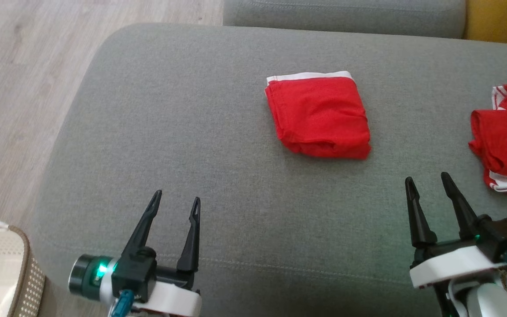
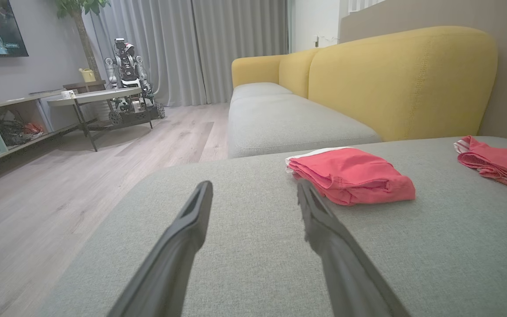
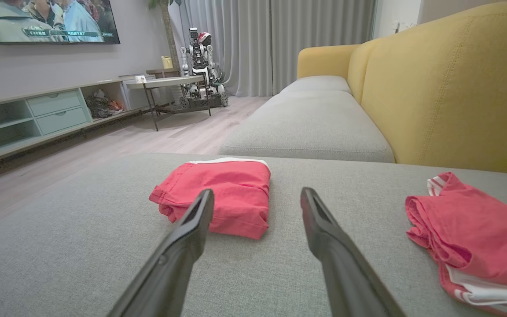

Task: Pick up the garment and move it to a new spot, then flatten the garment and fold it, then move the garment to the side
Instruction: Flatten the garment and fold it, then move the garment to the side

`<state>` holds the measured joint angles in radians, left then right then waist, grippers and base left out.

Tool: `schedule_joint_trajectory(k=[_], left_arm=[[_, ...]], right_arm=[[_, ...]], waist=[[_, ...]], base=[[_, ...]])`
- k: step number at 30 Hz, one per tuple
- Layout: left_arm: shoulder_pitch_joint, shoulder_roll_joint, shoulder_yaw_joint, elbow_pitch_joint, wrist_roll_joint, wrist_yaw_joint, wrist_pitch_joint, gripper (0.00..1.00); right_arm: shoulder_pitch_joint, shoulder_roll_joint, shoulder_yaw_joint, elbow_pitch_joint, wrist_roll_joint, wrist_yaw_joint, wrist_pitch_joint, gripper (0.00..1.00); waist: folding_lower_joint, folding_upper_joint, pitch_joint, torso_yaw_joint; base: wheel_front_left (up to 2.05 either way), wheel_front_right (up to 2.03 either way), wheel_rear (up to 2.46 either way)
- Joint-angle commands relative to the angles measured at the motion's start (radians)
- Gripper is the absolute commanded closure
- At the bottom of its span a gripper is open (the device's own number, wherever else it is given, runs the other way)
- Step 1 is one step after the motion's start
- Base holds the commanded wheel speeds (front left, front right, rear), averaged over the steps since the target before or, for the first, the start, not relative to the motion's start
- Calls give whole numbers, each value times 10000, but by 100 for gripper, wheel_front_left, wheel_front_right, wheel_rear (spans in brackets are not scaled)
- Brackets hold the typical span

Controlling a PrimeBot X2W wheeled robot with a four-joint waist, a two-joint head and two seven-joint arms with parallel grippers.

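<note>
red and folded, the garment (image 1: 318, 116) lies on a grey sofa cushion (image 1: 192, 132); short of it the left end effector (image 1: 178, 196) and right end effector (image 1: 426, 176) gape wide, empty; a second garment (image 1: 506, 136) lies to its right.

Red cloth garment (image 1: 318, 116), matt coarse-woven grey cushion (image 1: 183, 145)

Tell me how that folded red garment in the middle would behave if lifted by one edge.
The folded red garment is loose cloth layers, so it would probably droop and unfold if lifted by one edge. So thin a stack is likely light. Pushed across the coarse grey cushion, it might bunch rather than slide.
</note>
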<state>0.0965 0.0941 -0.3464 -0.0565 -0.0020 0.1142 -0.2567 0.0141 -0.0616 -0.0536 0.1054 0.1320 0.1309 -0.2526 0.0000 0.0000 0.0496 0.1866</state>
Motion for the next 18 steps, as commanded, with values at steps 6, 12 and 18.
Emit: schedule_joint_trajectory(k=[6, 12, 18], left_arm=[[-362, 158, 235, -166, 24, 29, -51, 0], [-426, 172, 177, -131, 11, 63, -51, 0], [-569, 157, 62, -83, 19, 66, -51, 0]], right_arm=[[-104, 102, 438, -421, -78, -2, -91, 0], [-85, 111, 494, -399, 197, -2, -91, 0], [-36, 112, 529, -409, 307, -2, -91, 0]], waist=[[0, 0, -76, -196], [0, 0, -65, -230], [0, 0, -6, -216]], base=[[0, 0, 0], [0, 0, 0], [0, 0, 0]])
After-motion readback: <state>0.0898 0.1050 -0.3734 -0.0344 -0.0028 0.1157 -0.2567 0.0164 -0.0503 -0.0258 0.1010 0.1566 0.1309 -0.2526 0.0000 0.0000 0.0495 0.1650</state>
